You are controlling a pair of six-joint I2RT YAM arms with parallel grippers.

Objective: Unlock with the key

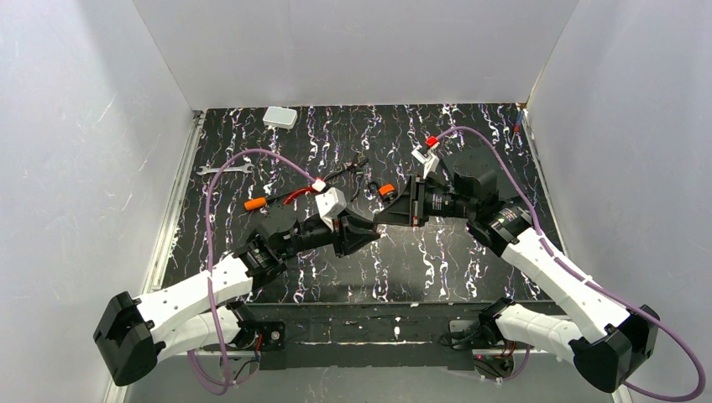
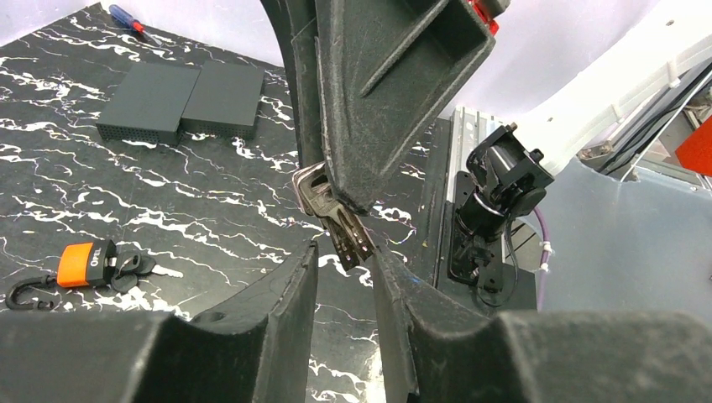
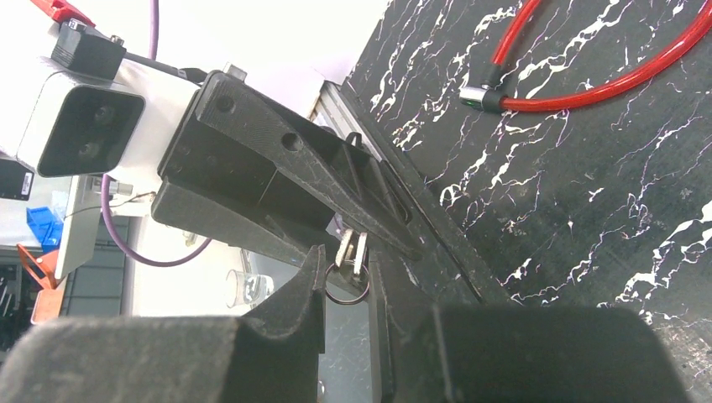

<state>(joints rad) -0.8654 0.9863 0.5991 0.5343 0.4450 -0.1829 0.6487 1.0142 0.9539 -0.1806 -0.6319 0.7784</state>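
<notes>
From the left wrist, the head of the small silver metal key [image 2: 336, 220] is partly hidden behind the black right fingers [image 2: 378, 101], and whether the left fingers [image 2: 277, 302] touch its blade cannot be told. In the overhead view the key is too small to make out. The red cable loop [image 3: 604, 84] runs off the top and right edges of the right wrist view.

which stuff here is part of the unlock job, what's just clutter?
Job: key, pinched in right end effector, left end effector around its blade; orange padlock or red cable lock, unclear which it opens.
Lying about: pliers, wrench, screwdriver, white box, black boxes.
</notes>
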